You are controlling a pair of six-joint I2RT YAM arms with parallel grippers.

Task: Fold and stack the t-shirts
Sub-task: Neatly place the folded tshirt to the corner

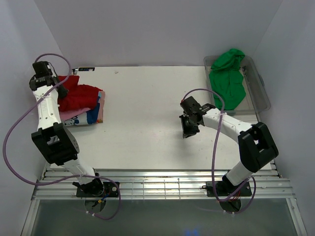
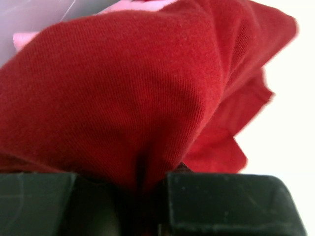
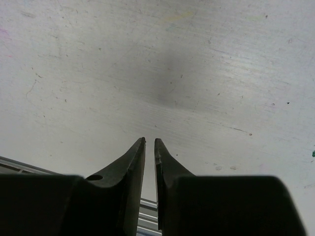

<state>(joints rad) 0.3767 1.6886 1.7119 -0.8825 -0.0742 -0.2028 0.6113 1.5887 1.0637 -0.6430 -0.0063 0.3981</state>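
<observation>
My left gripper (image 1: 65, 84) is at the table's far left and is shut on the red t-shirt (image 1: 81, 96). In the left wrist view the red t-shirt (image 2: 138, 93) fills the picture, bunched and pinched between my jaws (image 2: 147, 191). The red shirt lies crumpled on top of a stack of folded shirts (image 1: 91, 115) showing pink, blue and peach edges. A pink edge (image 2: 133, 6) peeks out behind the red cloth. The green t-shirt (image 1: 227, 78) lies crumpled in the clear tub. My right gripper (image 1: 188, 129) hovers over bare table (image 3: 172, 73), its jaws (image 3: 150, 142) nearly together and empty.
The clear plastic tub (image 1: 263, 93) stands at the far right edge. White walls enclose the table on three sides. A slatted metal rail (image 1: 162, 184) runs along the near edge by the arm bases.
</observation>
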